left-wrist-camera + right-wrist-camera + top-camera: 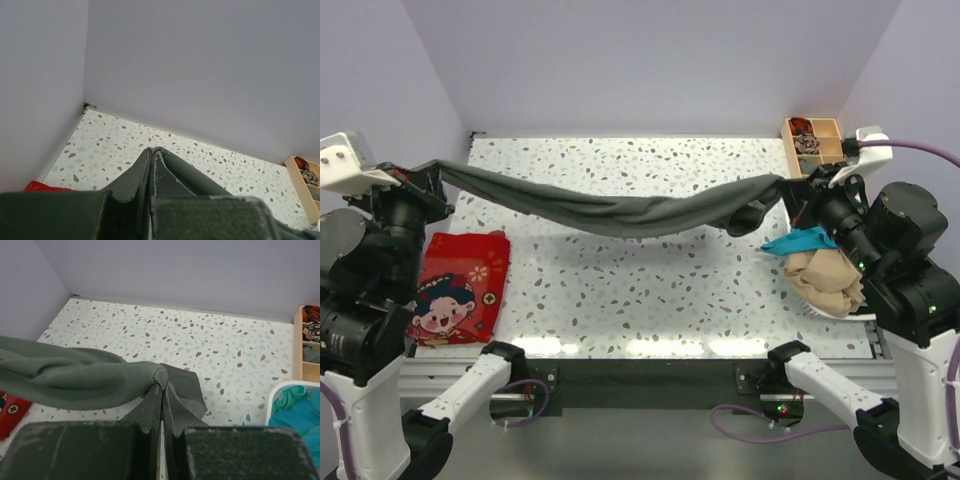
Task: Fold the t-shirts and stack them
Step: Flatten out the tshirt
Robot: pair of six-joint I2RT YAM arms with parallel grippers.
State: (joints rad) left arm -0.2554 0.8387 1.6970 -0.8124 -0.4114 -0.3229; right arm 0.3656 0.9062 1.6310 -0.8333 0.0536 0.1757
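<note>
Both the left hand (439, 171) and right hand (786, 185) clamp the grey-green t-shirt (620, 213) taut aloft; spreading it flat on the bench (640, 300) seems next.

Robotics lab test cell: speckled tabletop (620, 300) boxed in by plain lavender walls (650, 60), aluminium-extrusion rail (440, 370) along near edge, left arm (365, 280) and right arm (910, 260) bolted there, purple cable (920, 149) loose.

The right arm (905, 245) and the tan shirt (825, 275) hide most of the white basket (832, 313). Behind the basket, things in the wooden box (787, 148) look like rolled-up clothes.
</note>
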